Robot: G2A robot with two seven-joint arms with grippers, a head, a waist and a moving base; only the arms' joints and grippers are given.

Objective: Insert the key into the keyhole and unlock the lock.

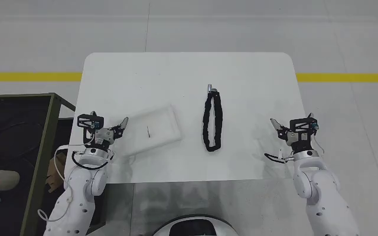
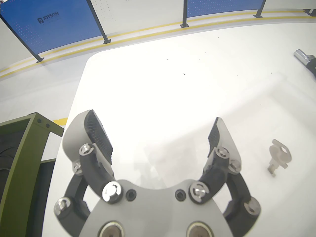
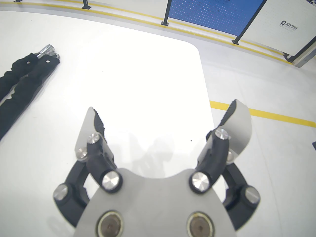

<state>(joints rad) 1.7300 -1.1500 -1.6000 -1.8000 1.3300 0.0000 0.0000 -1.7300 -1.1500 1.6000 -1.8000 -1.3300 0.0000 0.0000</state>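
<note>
**Both jaws wide open, key and lock apart**

Left gripper (image 1: 109, 125) (image 2: 153, 118) over the counter (image 1: 248, 76), near-left corner; jaws spread wide, holding nothing. Right gripper (image 1: 290, 124) (image 3: 164, 107) by the right edge; jaws equally wide, empty. Key (image 1: 149, 131) (image 2: 279, 155) upright on a white pad (image 1: 162, 121), near left gripper. Chain lock (image 1: 211, 124) (image 3: 27, 75) mid-counter, silver end (image 1: 210, 89) (image 3: 45, 49) toward the far side, apart from key.

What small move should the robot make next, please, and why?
Probably shift the left gripper toward the key: that gripper is open and empty, the key stands loose nearby, and the chain lock rests untouched farther off.
</note>
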